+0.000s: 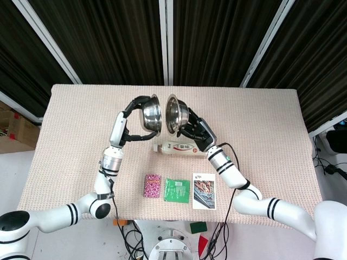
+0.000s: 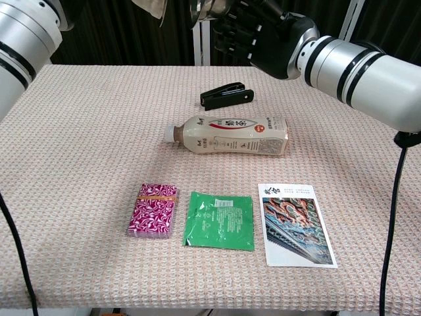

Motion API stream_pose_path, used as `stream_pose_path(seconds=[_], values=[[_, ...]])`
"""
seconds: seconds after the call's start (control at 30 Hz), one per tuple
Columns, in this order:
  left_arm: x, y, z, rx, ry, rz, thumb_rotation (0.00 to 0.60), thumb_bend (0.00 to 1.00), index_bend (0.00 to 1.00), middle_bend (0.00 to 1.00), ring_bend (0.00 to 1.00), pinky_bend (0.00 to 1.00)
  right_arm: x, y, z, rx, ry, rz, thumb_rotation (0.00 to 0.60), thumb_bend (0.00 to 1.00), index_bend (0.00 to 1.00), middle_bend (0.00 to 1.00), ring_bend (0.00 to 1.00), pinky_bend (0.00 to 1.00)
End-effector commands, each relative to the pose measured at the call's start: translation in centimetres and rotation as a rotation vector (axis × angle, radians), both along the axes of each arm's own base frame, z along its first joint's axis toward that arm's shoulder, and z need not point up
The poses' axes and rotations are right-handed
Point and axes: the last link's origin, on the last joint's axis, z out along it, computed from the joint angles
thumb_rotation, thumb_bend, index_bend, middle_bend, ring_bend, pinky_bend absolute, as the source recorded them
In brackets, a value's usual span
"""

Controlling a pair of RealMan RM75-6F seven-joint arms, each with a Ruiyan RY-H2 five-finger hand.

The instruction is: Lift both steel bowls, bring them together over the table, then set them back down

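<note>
Seen from above, the left hand [image 1: 132, 106] grips 1 steel bowl [image 1: 150, 112] raised over the table [image 1: 260, 124]; just beside it, apart by a narrow gap, the right hand [image 1: 196, 131] grips a 2nd bowl [image 1: 177, 112]; below them lies a bottle [image 1: 179, 148].
</note>
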Motion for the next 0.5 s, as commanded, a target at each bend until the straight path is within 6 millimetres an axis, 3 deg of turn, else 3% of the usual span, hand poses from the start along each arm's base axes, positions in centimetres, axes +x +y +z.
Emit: stream_pose_path(seconds=[0.03, 0.17, 0.5], values=[[0.7, -0.2, -0.6, -0.018, 0.013, -0.024, 0.600, 0.14, 0.69, 0.71, 0.64, 0.79, 1.5, 0.5, -1.0, 0.034, 0.012, 0.045, 0.600, 0.30, 0.74, 0.58, 0.52, 0.58], [1.1, -0.2, -0.7, -0.019, 0.025, -0.037, 0.600, 0.14, 0.69, 0.71, 0.64, 0.79, 2.1, 0.5, -1.5, 0.043, 0.009, 0.057, 0.600, 0.30, 0.74, 0.58, 0.52, 0.58], [-0.9, 0.0, 0.7, 0.004, -0.004, 0.009, 0.600, 0.14, 0.69, 0.71, 0.64, 0.79, -1.2, -0.3, 0.7, -0.024, -0.015, -0.035, 0.600, 0.31, 0.74, 0.58, 0.52, 0.58]])
